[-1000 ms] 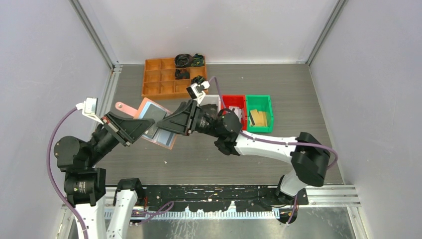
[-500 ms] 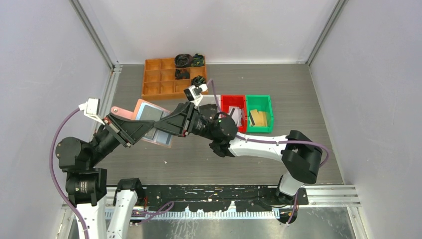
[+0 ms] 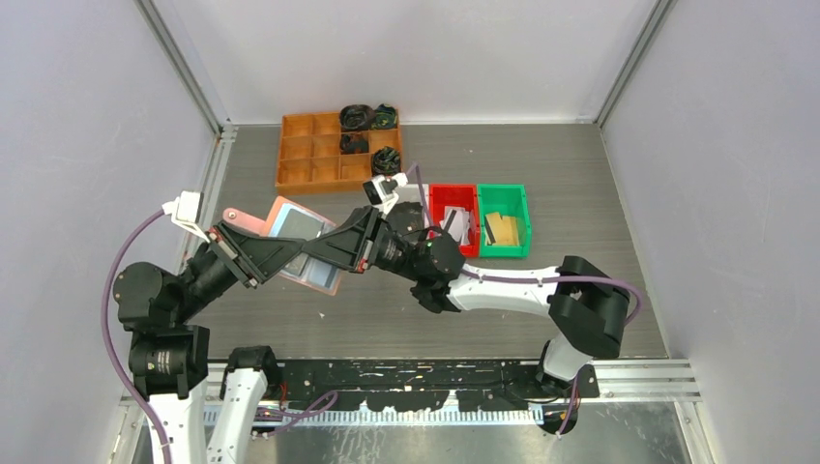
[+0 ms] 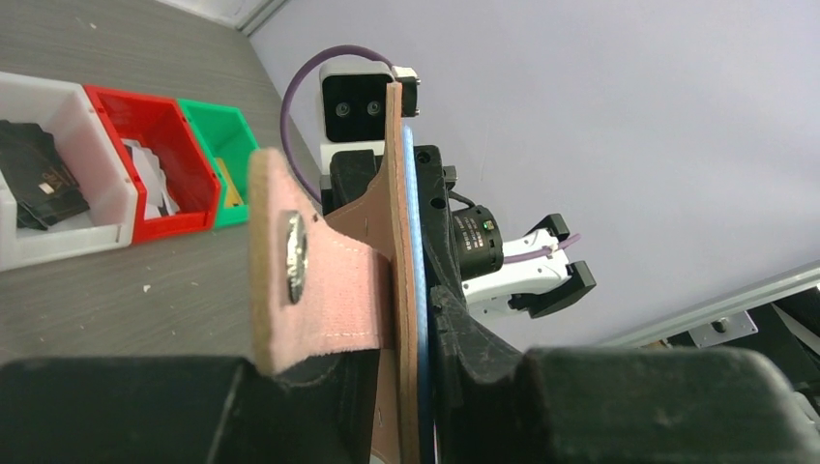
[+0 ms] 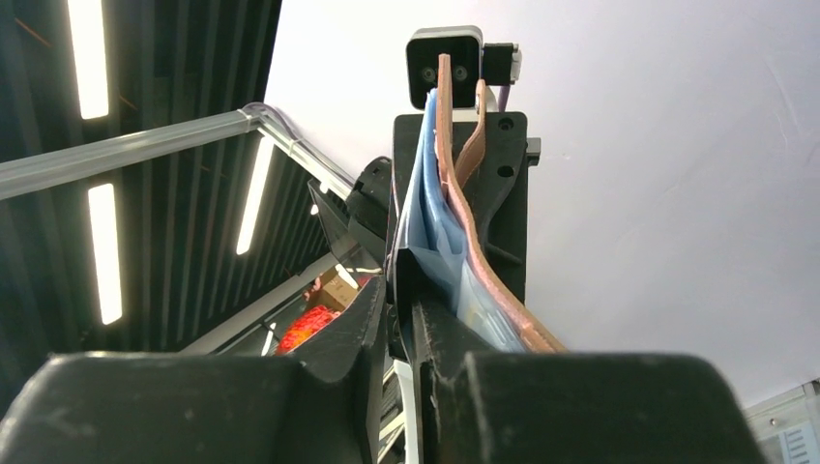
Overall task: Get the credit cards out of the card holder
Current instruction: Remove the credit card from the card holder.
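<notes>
The salmon-pink card holder (image 3: 290, 224) hangs open above the table, its strap tab (image 3: 232, 215) pointing left. My left gripper (image 3: 282, 253) is shut on its lower edge. In the left wrist view the holder (image 4: 398, 242) stands edge-on between the fingers, with the snap strap (image 4: 295, 256) to the left. My right gripper (image 3: 327, 247) reaches in from the right and is shut on a thin dark card (image 5: 395, 290) at the light blue pockets (image 5: 430, 208). Other cards lie in the bins: dark (image 4: 39, 179), whitish (image 4: 155, 179), tan (image 3: 501, 227).
A white bin (image 3: 418, 191), a red bin (image 3: 454, 193) and a green bin (image 3: 505, 193) stand in a row right of centre. An orange compartment tray (image 3: 314, 159) with black coiled bundles (image 3: 356, 117) sits at the back. Grey walls close in both sides.
The right gripper has pushed further left onto the card holder. The holder and the left gripper have shifted a little right.
</notes>
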`<action>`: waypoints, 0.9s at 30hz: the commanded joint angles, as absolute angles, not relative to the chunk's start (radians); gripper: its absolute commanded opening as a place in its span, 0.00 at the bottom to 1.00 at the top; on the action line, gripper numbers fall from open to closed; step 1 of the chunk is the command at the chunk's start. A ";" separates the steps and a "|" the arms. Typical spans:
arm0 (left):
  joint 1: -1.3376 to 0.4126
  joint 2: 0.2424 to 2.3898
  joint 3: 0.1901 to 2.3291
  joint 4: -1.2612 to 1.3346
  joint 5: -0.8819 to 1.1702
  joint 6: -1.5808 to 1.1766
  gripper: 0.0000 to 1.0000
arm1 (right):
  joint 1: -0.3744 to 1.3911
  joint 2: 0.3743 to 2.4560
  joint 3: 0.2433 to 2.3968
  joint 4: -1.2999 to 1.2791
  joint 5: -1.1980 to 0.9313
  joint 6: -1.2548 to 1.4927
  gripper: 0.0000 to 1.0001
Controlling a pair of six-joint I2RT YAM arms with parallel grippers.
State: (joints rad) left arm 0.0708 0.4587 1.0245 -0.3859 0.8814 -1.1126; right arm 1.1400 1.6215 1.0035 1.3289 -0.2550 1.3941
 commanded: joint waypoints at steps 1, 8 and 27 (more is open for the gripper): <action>0.070 0.468 1.073 -0.373 0.847 -1.102 0.24 | 1.147 1.516 0.977 1.434 -0.236 1.392 0.18; 0.070 0.463 1.100 -0.427 0.777 -1.036 0.10 | 1.148 1.484 0.962 1.432 -0.240 1.387 0.41; 0.071 0.458 1.117 -0.433 0.819 -1.008 0.00 | 1.147 1.545 1.022 1.414 -0.208 1.403 0.14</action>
